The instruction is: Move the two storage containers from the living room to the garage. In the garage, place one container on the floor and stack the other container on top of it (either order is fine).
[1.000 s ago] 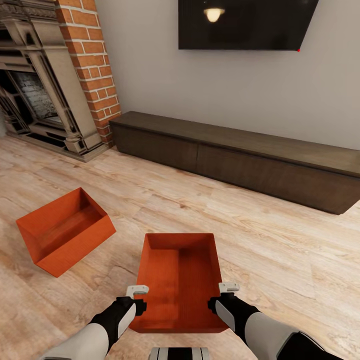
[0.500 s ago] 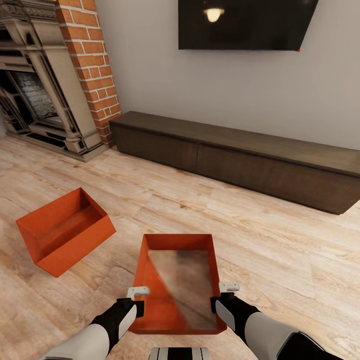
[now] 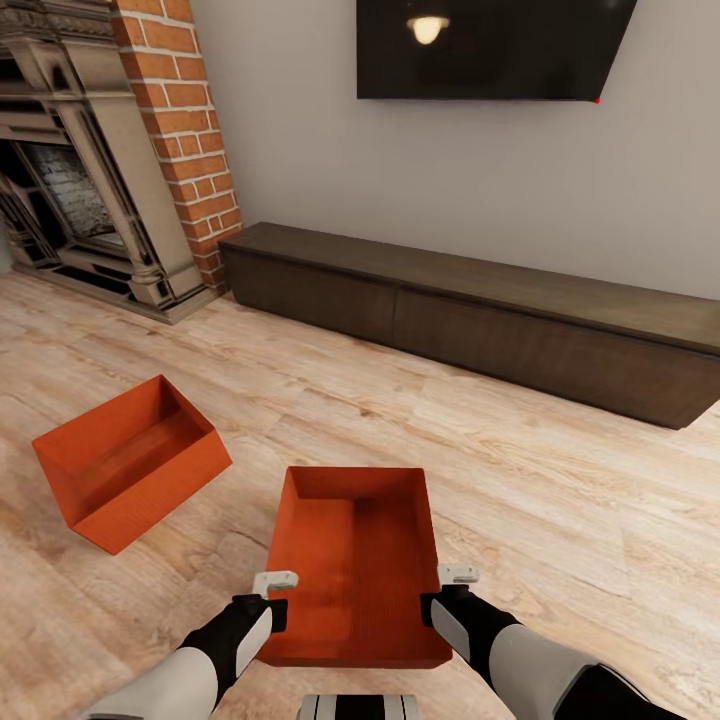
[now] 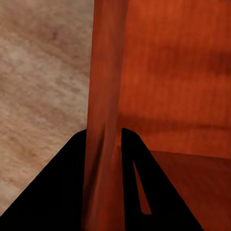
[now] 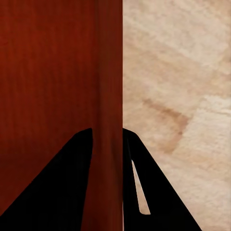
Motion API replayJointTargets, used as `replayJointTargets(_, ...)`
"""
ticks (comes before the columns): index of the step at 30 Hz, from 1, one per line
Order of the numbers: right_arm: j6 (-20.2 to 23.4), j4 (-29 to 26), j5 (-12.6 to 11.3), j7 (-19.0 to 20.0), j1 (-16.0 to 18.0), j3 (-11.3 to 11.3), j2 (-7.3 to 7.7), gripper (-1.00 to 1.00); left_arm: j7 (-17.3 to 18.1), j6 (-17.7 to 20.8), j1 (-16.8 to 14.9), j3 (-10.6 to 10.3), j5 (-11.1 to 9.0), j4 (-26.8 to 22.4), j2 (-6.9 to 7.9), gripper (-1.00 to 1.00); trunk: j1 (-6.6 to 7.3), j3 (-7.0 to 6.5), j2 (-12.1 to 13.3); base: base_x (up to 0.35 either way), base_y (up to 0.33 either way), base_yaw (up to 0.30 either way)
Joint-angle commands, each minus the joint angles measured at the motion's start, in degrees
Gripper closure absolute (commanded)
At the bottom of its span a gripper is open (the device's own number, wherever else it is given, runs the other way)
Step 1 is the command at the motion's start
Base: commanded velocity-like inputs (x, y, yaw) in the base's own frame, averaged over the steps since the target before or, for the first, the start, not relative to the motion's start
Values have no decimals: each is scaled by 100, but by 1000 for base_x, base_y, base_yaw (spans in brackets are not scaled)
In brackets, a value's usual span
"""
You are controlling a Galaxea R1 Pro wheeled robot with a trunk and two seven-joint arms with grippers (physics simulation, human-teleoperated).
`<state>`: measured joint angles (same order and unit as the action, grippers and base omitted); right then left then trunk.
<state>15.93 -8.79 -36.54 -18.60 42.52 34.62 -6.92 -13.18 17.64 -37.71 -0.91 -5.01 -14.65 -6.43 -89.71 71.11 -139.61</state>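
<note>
In the head view an orange-red storage container [image 3: 355,565] sits low in front of me over the wood plank flooring. My left gripper [image 3: 272,597] is shut on its left wall and my right gripper [image 3: 450,592] is shut on its right wall. The left wrist view has the container wall [image 4: 103,120] pinched between two dark fingers [image 4: 62,192]. The right wrist view has the opposite wall [image 5: 109,96] clamped between its fingers [image 5: 67,187]. The second storage container [image 3: 130,460] rests tilted on the floor to the left, apart from both grippers.
A long low dark-brown cabinet [image 3: 480,320] runs along the grey wall ahead, under a black wall TV [image 3: 490,45]. A red brick fireplace [image 3: 110,150] stands at the far left. Light wood flooring [image 3: 560,500] stretches open to the right.
The held container has hardly moved; its far rim sits at about the same height in the picture. Half a second ago its inside looked see-through. Arms and the left container stayed put.
</note>
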Motion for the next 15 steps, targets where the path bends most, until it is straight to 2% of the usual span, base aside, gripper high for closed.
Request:
replayJointTargets(1, 51, 0, 68, -67, 2, 89, 9, 100, -57, 45, 0, -6, 141, -19, 4, 100, 1, 4, -2, 0, 0, 0)
replayJointTargets(8, 51, 0, 68, -67, 2, 89, 15, 100, -114, 29, 0, -6, 141, -29, -7, 100, 1, 4, -2, -10, 4, 0)
replayJointTargets(15, 51, 0, 68, -65, 2, 89, 15, 100, -114, 29, 0, -6, 141, -27, -7, 100, 155, -122, 279, 0, 0, 0)
